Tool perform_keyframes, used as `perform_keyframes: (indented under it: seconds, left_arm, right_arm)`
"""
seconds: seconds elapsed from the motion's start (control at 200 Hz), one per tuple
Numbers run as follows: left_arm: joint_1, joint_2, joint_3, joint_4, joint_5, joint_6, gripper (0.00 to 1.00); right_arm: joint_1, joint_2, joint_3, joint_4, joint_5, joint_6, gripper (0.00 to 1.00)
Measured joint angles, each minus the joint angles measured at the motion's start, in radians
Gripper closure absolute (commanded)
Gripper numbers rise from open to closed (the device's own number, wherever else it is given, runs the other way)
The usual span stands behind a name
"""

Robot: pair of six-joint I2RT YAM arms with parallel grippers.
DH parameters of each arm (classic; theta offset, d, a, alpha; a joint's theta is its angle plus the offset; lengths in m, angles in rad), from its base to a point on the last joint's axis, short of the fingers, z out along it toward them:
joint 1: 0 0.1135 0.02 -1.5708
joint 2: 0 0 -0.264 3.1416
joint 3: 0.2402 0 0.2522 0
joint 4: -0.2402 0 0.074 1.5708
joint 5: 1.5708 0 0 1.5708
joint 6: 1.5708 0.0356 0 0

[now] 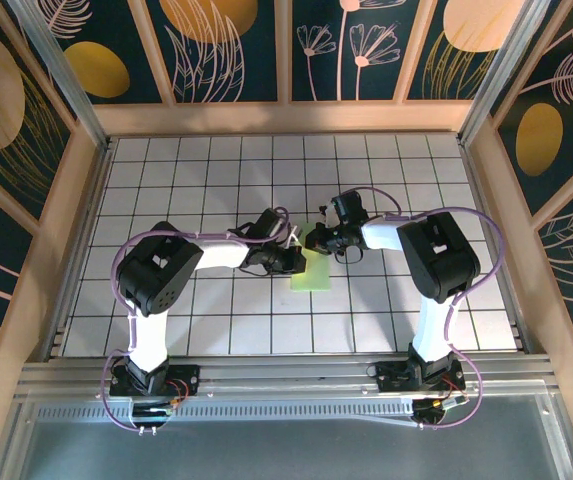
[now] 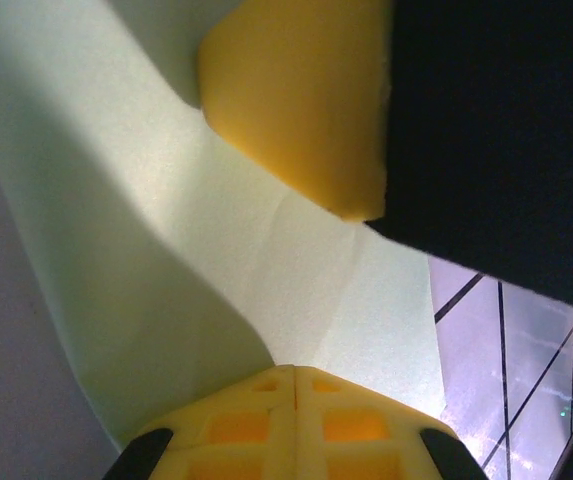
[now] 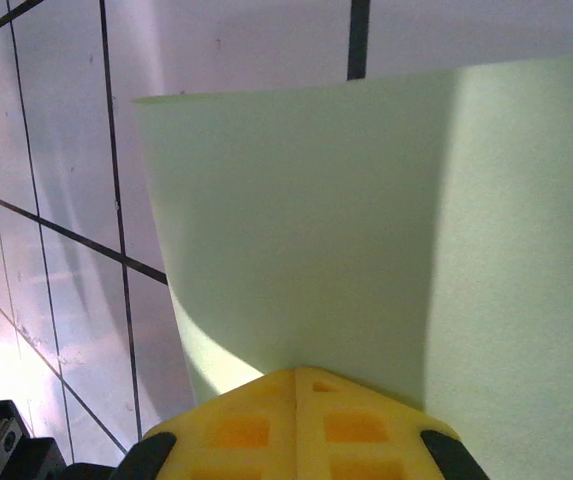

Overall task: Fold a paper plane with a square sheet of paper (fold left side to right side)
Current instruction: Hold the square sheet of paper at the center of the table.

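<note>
Paper (image 1: 316, 274), middle partly hidden under closed fingers (image 2: 236, 430)

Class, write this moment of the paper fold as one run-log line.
square sheet of paper: narrow rectangle | left gripper: shut, at sheet | right gripper: shut, at sheet

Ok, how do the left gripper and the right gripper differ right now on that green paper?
The left gripper reaches in from the left to the paper's left edge; the right gripper comes from the right, nearer its far end. The left gripper faces creased paper, the right gripper a smooth stretch. Both are shut, yellow fingers over the paper.
</note>
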Motion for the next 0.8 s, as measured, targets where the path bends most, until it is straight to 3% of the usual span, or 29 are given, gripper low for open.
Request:
perform_keyframes:
  seconds: [0.155, 0.265, 0.49, 0.801]
  left_arm:
    - [-0.002, -0.008, -0.025, 0.037, -0.002, -0.024, 1.00]
    - [-0.007, -0.012, -0.031, 0.045, -0.008, -0.043, 1.00]
    - [-0.029, -0.019, -0.054, 0.078, -0.016, -0.087, 1.00]
    - [-0.037, -0.021, -0.058, 0.087, -0.019, -0.114, 1.00]
  right_arm:
    - [-0.002, -0.066, 0.000, -0.054, 0.040, -0.003, 0.82]
    - [-0.003, -0.158, -0.005, -0.093, 0.062, -0.012, 0.98]
    - [0.013, -0.348, -0.116, -0.175, 0.064, -0.010, 1.00]
    - [0.085, -0.307, -0.228, -0.206, 0.069, 0.034, 1.00]
